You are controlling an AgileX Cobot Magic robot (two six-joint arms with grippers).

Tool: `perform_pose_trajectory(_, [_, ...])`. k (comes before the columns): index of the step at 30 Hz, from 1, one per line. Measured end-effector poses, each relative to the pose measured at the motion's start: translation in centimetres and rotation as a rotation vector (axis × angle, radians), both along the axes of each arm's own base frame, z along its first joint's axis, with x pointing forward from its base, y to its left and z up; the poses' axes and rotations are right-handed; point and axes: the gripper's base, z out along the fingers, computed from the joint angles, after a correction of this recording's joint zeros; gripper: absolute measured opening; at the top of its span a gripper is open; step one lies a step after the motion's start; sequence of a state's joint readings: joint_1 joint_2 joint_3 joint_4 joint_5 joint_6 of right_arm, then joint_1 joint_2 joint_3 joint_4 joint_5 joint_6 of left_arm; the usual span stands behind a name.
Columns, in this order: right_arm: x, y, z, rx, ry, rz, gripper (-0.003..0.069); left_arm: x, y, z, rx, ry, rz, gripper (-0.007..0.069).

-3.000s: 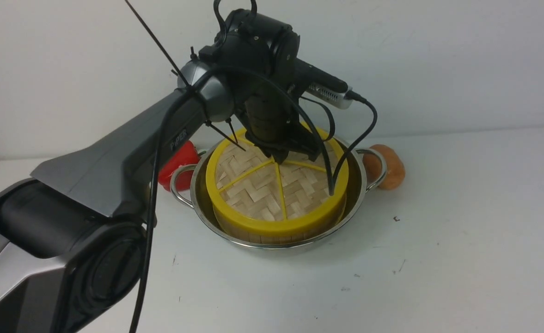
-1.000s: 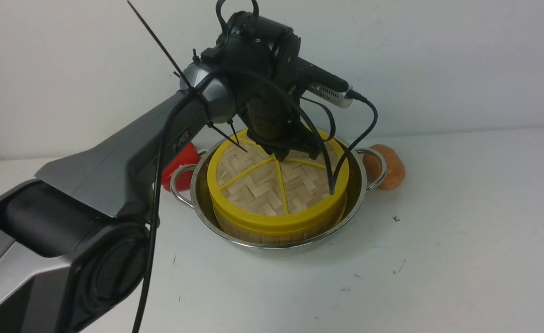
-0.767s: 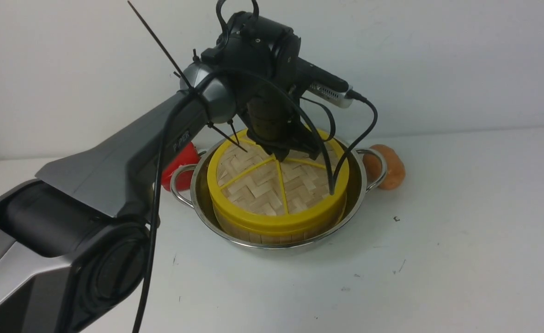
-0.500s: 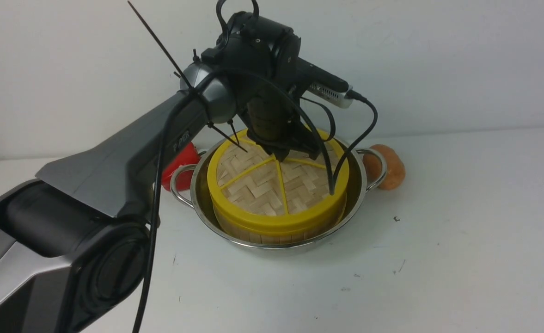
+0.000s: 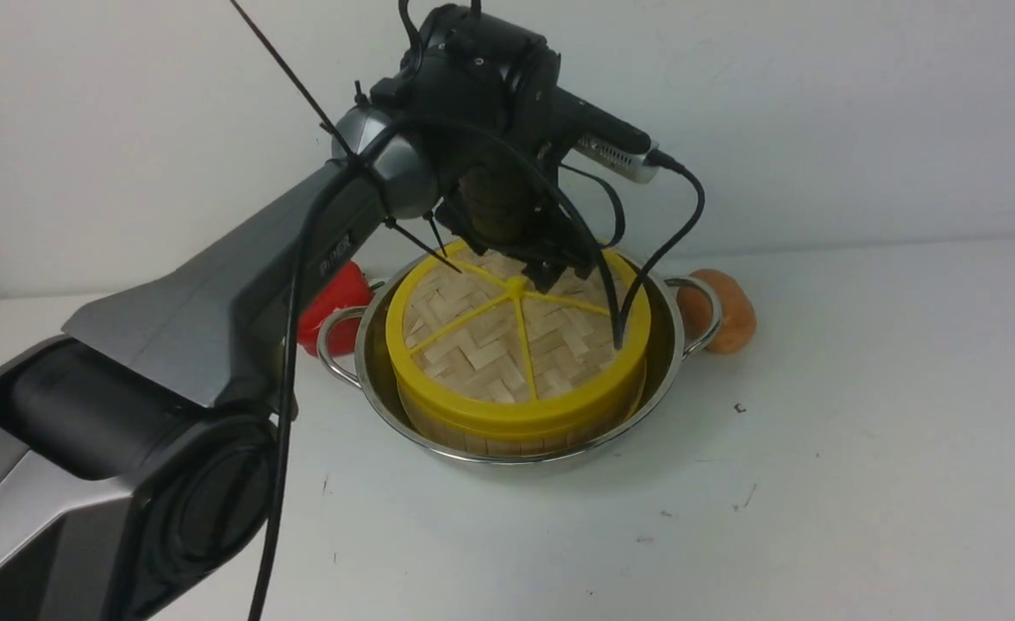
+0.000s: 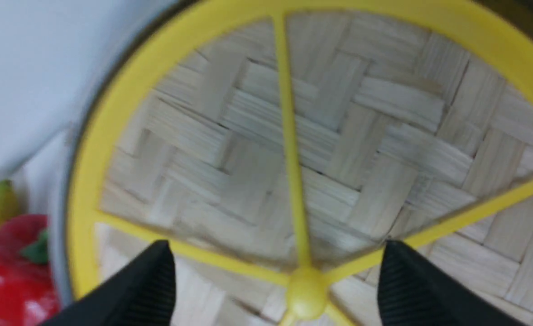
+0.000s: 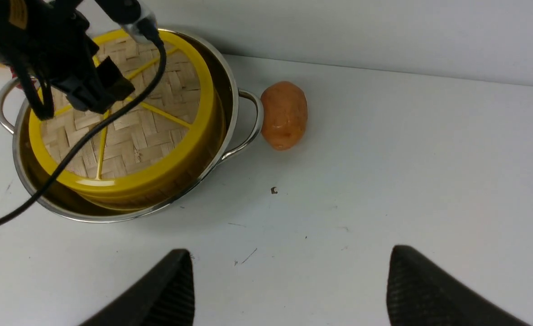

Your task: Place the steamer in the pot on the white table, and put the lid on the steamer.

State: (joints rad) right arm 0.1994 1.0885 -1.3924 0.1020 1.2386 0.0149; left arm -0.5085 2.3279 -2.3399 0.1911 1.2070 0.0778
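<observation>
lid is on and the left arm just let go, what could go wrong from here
1. The left gripper is open, but its fingers straddle the hub of the lid. A sideways pull-out could catch a spoke and drag the lid off the steamer.
2. The arm's black cable hangs above the lid near the rim; as the arm rises it might snag.
3. The pot sits almost against the potato, so any nudge could shove both.

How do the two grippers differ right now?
Position: the left gripper hangs just above the lid's central hub, over the pot; the right gripper is off to the side over bare white table.
View: the left one shows in the front view, the right one only in its own wrist view.
Shared: both open, both empty.
</observation>
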Motion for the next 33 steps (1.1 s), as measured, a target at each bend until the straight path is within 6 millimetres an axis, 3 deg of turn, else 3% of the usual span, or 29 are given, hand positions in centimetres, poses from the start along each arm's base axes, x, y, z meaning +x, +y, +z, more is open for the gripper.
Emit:
perform_pose_trajectory(3, [0.0,0.0,0.0,-0.015,-0.005,0.015,0.0541,-0.8,0.8,4.0,-0.008,-0.092,0.009,0.0551])
perform_pose_trajectory(5, [0.0,-0.1,0.0,-0.06,-0.017,0.042,0.0538,-2.1,2.0,8.3,-0.01,-0.191,0.021,0.0481])
perform_pose_trajectory(7, [-0.1,-0.3,0.1,-0.1,-0.031,0.057,0.0523,-3.3,3.2,11.5,-0.017,-0.263,0.035,0.0363])
perform_pose_trajectory(10, [-0.9,-0.9,0.6,-0.162,-0.078,0.049,0.0467,-6.3,6.7,17.5,-0.059,-0.383,0.081,0.0104])
perform_pose_trajectory(12, [-1.9,-1.5,1.4,-0.2,-0.145,0.029,0.0407,-8.7,9.5,20.8,-0.093,-0.439,0.121,0.0017])
perform_pose_trajectory(14, [-2.6,-1.9,1.7,-0.218,-0.185,0.016,0.0371,-9.3,10.2,21.3,-0.102,-0.442,0.129,-0.0001])
perform_pose_trajectory(15, [-3.8,-2.4,2.1,-0.234,-0.251,-0.001,0.0308,-11.1,12.1,22.7,-0.124,-0.458,0.153,-0.0015])
perform_pose_trajectory(17, [-5.5,-2.9,1.4,-0.242,-0.316,-0.023,0.0216,-14.0,14.2,23.8,-0.139,-0.457,0.17,-0.0022])
perform_pose_trajectory(19, [-7.1,-3.2,-0.4,-0.237,-0.357,-0.026,0.0129,-17.5,15.9,23.6,-0.142,-0.433,0.171,-0.0022])
perform_pose_trajectory(21, [-7.9,-3.3,-2.2,-0.231,-0.374,-0.025,0.0074,-19.7,16.7,22.8,-0.143,-0.435,0.16,-0.0022])
perform_pose_trajectory(22, [-8.1,-3.4,-2.5,-0.231,-0.368,-0.025,0.0067,-19.7,16.7,22.9,-0.146,-0.443,0.158,-0.0022])
perform_pose_trajectory(23, [-8.7,-3.4,-4.8,-0.216,-0.383,-0.027,0.0017,-22.2,17.4,21.1,-0.156,-0.477,0.133,-0.0022])
perform_pose_trajectory(25, [-9.2,-3.5,-7.2,-0.197,-0.391,-0.031,-0.0003,-24.0,17.9,19.0,-0.172,-0.502,0.111,-0.0022])
perform_pose_trajectory(28, [-9.8,-3.4,-10.2,-0.163,-0.441,-0.033,-0.0006,-27.3,18.6,13.6,-0.213,-0.535,0.072,-0.0022])
perform_pose_trajectory(33, [-9.8,-3.2,-12.2,-0.133,-0.541,-0.024,-0.0006,-32.2,19.8,5.1,-0.311,-0.568,0.086,-0.0021])
